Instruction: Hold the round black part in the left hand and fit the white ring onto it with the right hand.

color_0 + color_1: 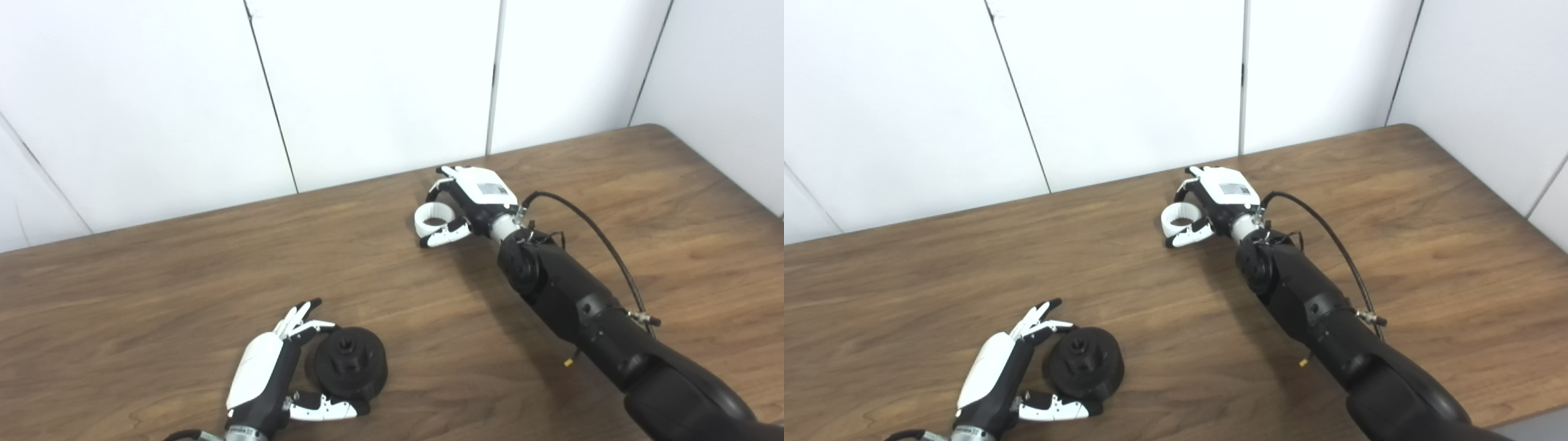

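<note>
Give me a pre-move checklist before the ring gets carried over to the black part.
1. Left hand around the round black part: ok, fingers and thumb flank it.
2. Black part lifted off the table: cannot tell.
3. Right hand closed on the white ring: ok, thumb and fingers bracket it.
4. Ring lifted off the table: cannot tell.
5. Path between ring and part free: ok, bare wood.
6. Part's hub facing up: ok.

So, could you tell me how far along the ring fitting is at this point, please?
Early stage. Done: each hand has reached its part. The left hand cups the round black part, which looks to rest on the table. In hand: the right hand has fingers around the white ring far across the table. Left: bringing the ring over and fitting it on.
</note>
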